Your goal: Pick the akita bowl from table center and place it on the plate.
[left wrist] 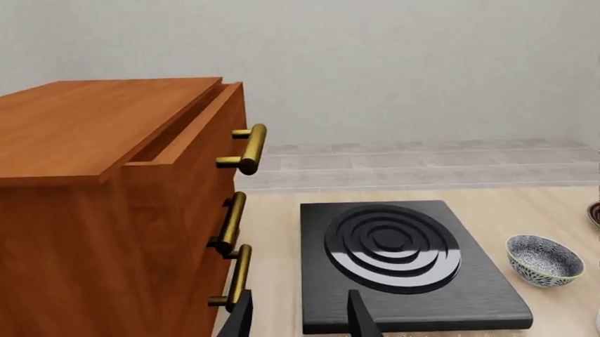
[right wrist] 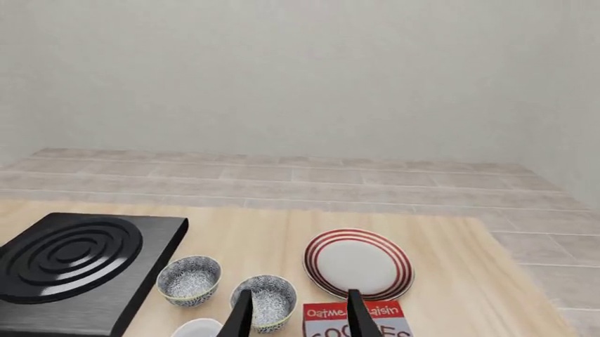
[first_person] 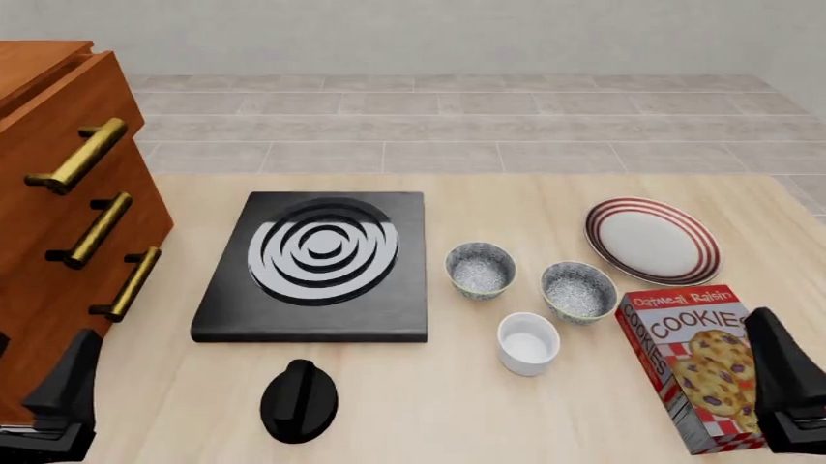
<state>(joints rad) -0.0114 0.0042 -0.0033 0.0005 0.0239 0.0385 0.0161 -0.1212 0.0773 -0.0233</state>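
Two alike akita bowls stand right of the stove, speckled inside with dark patterned walls. One bowl [first_person: 481, 269] [right wrist: 190, 279] [left wrist: 544, 260] is nearer the table's middle; its twin [first_person: 578, 290] [right wrist: 265, 298] stands just right of it. Behind them to the right lies the red-striped white plate [first_person: 652, 240] [right wrist: 357, 263], with nothing on it. My left gripper [left wrist: 300, 321] [first_person: 58, 396] hovers open at the near left edge, by the cabinet. Far from both bowls, my right gripper [right wrist: 300, 319] [first_person: 787, 382] is open over the near right corner, and nothing sits between its fingers.
A black stove plate [first_person: 316, 263] lies left of centre, with a black knob-like object [first_person: 300, 399] in front of it. A wooden drawer cabinet [first_person: 65, 203] with brass handles fills the left side. A plain white cup [first_person: 528, 342] and a cookie box [first_person: 697, 362] sit near the bowls.
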